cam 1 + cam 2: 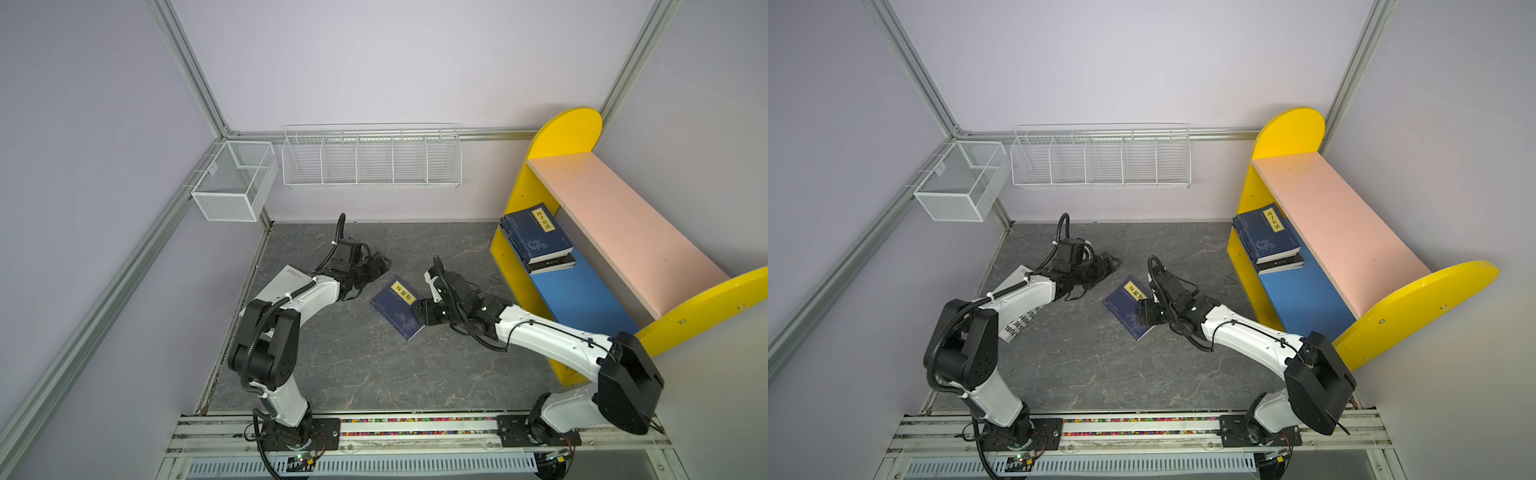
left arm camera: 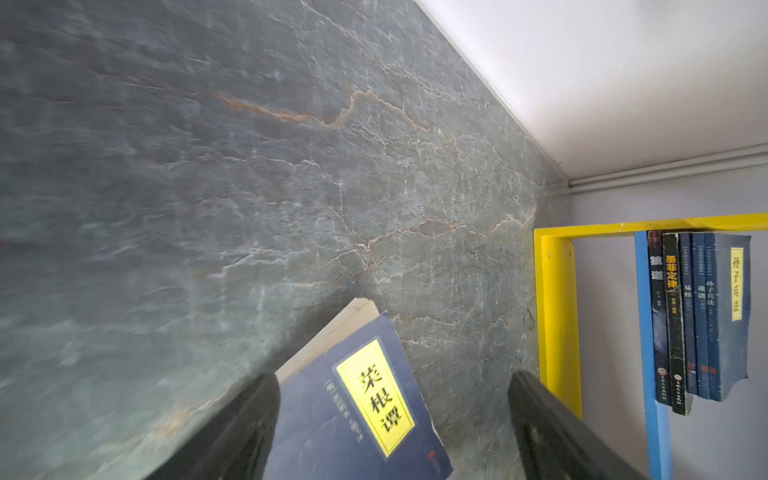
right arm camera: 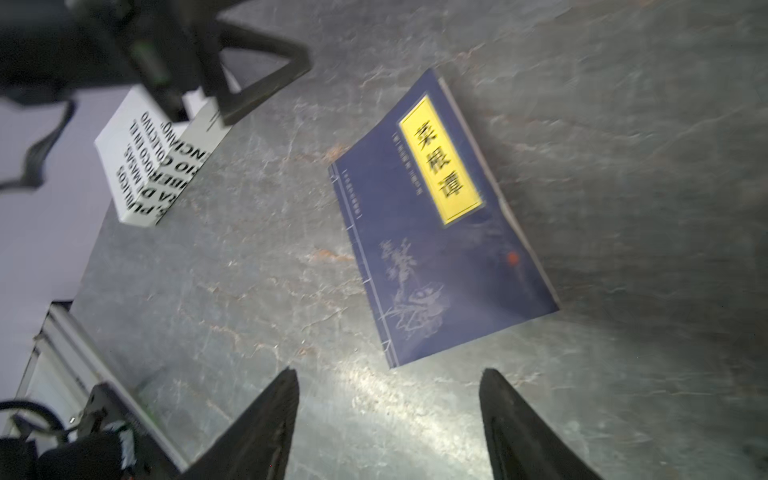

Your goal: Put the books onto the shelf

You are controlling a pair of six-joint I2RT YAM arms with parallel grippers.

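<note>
A navy-blue book with a yellow title label lies flat, face up, on the grey marbled surface between both arms. My left gripper is open, just behind the book's far corner and apart from it. My right gripper is open at the book's right edge, nothing between its fingers. The large white book lies partly under the left arm. Several books are stacked flat on the blue lower board of the yellow shelf.
A white wire divided rack and a white mesh basket hang on the back walls. The shelf's pink upper board is bare. An aluminium rail carrying both arm bases runs along the front edge.
</note>
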